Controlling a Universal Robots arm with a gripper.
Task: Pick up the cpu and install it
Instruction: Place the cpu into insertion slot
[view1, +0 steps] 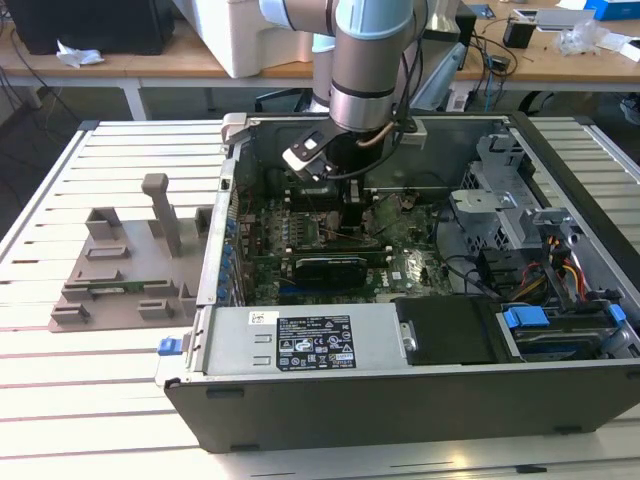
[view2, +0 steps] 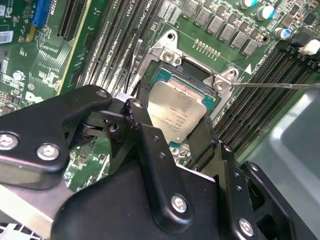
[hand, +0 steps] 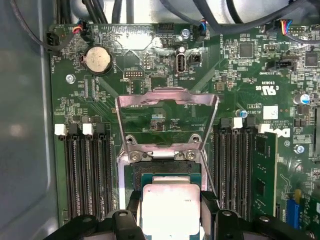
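Gripper (hand: 170, 222) clamped on cpu (hand: 171, 202) at open socket (hand: 167, 172). Risk: skewed seating, off-square chip could bend contacts.

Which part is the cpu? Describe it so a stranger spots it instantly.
Look inside the open case at the green board. Beside its open metal frame, the hand grips the cpu: the one flat silver square among long dark slots.

Robotics lab — slatted metal worktable (view1: 80, 400) bearing an opened computer case (view1: 400, 400), robot arm (view1: 370, 60) overhead — cluttered wooden bench (view1: 120, 65) at 12 o'clock.
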